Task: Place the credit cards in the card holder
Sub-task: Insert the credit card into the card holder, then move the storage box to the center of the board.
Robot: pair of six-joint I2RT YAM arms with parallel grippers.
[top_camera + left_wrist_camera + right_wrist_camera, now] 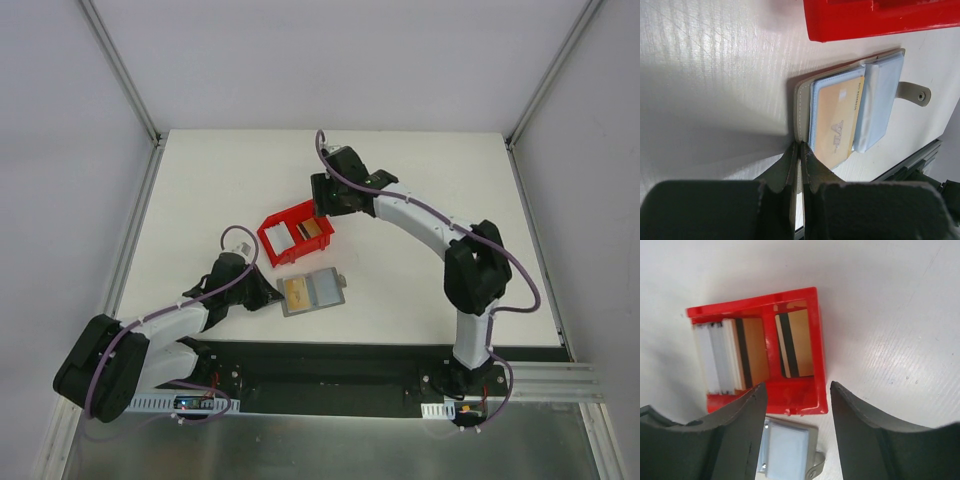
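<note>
Your left claw (pixel 798 150) pinched the card holder (pixel 801 100) at its 9 o'clock edge, gold card (pixel 837 120) inside | your right claw (pixel 797 387) hung wide over the red bin (pixel 818 340)

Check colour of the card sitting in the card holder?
The card in the card holder is gold-tan; the left wrist view shows it best.

White table (pixel 200 200), red bin (pixel 272 238) (cards (pixel 306 230) inside), open card holder (pixel 325 288) beside it
</note>
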